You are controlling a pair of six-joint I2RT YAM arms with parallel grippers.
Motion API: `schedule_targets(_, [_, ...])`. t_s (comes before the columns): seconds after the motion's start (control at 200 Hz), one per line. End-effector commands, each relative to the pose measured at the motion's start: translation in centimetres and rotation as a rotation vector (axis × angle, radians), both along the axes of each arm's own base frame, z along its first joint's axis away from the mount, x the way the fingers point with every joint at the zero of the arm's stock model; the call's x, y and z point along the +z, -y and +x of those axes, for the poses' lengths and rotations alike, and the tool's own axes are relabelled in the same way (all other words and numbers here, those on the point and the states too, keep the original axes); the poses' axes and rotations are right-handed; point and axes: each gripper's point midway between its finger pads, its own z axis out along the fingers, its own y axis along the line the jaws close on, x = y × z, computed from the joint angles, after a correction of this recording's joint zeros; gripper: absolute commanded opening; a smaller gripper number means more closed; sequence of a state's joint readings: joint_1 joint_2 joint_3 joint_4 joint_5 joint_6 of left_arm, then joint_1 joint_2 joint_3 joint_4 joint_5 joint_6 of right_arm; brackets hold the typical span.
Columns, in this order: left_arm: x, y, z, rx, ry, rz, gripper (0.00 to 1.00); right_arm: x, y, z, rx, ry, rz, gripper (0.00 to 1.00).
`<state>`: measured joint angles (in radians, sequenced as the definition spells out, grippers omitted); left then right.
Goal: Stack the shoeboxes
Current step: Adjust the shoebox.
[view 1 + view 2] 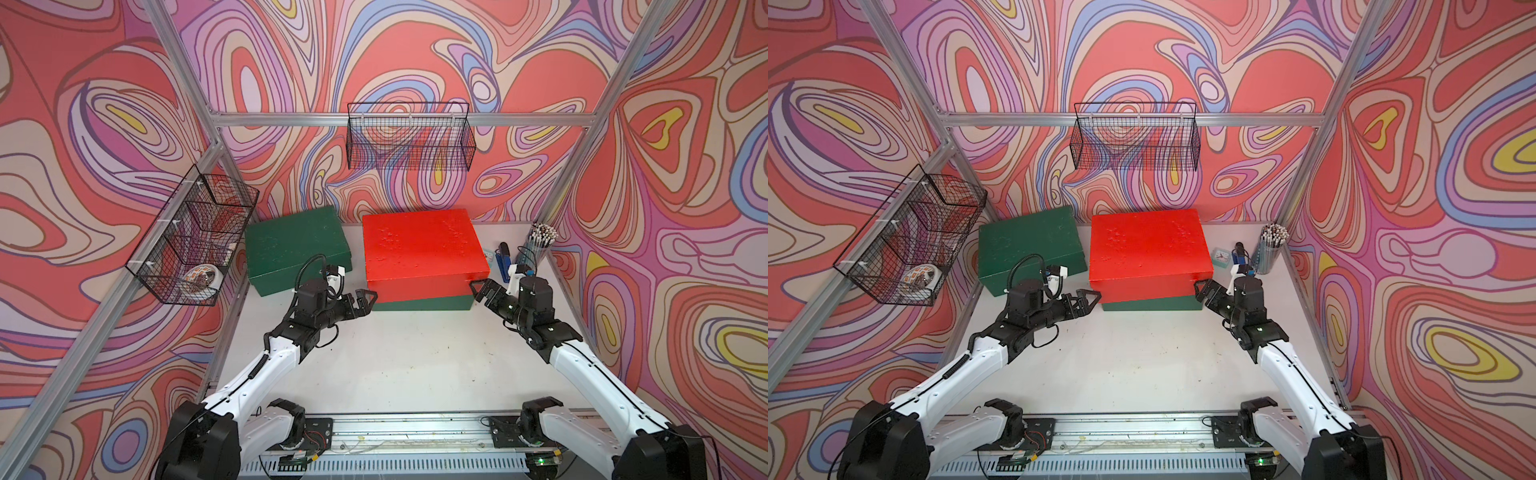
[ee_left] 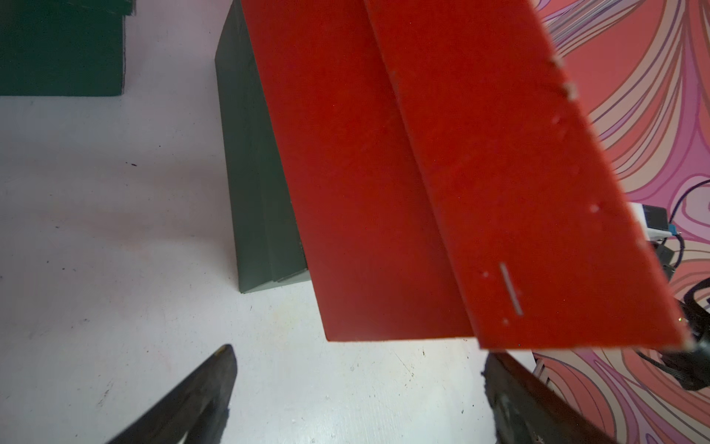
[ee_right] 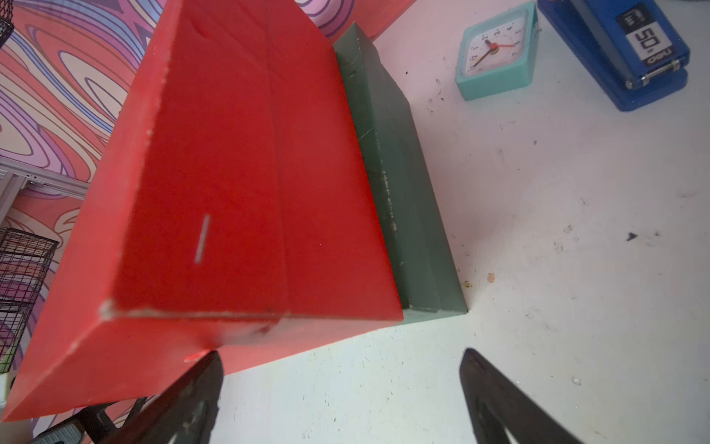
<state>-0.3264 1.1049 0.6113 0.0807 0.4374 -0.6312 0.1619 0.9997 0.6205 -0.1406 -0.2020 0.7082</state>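
Observation:
In both top views a red shoebox rests on a dark green shoebox at the back, right of centre. A second green shoebox stands alone at the back left. My left gripper is open just off the stack's front left corner, holding nothing. My right gripper is open at the front right corner. One of its fingers sits right by the red lid's corner. Mostly bare table shows between each pair of jaws.
A teal clock, a blue stapler and a pencil cup stand right of the stack. A wire basket hangs on the back wall. Another on the left frame holds a tape roll. White table lies in front.

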Motion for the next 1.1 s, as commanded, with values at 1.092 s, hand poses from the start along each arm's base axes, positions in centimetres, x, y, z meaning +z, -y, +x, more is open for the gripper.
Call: schedule_targets(1.092, [-0.9, 0.8, 4.8, 0.026, -0.019, 0.058, 1.0, -1.1, 0.6, 1.7, -0.043, -0.007, -0.017, 0.96])
